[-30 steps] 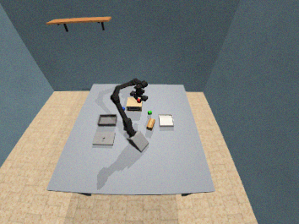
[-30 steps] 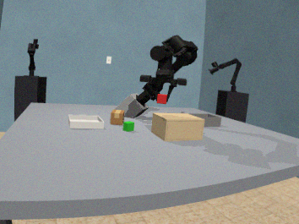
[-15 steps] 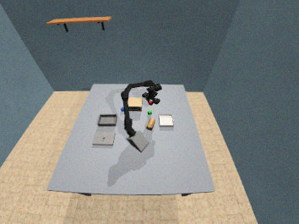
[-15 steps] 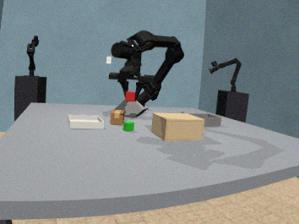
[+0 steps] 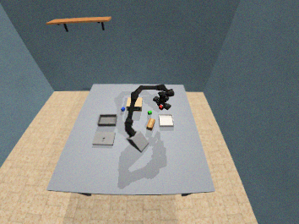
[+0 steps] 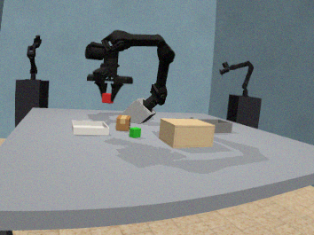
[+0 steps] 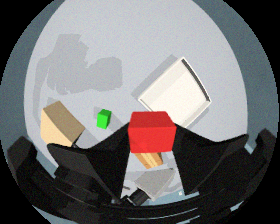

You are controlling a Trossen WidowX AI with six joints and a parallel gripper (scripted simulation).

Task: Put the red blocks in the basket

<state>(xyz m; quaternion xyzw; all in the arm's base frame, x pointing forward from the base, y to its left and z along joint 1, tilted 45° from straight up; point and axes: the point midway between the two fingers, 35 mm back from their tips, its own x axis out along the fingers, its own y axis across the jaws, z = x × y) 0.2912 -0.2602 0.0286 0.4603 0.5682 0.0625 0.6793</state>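
Observation:
My gripper [image 5: 161, 106] is shut on a red block [image 6: 106, 98] and holds it well above the table, left of the arm's base in the exterior view. In the wrist view the red block [image 7: 150, 131] sits between the dark fingers. The white shallow basket [image 5: 165, 121] stands upright on the table just below and beside the gripper; it also shows in the exterior view [image 6: 90, 127] and in the wrist view [image 7: 175, 93], and looks empty.
A green block [image 5: 149, 112] and a small brown block [image 5: 150, 124] lie left of the basket. A tan box stands behind them, with a blue block [image 5: 122, 109] beside it. An open grey box [image 5: 107, 119] and its lid [image 5: 104, 138] lie at the left.

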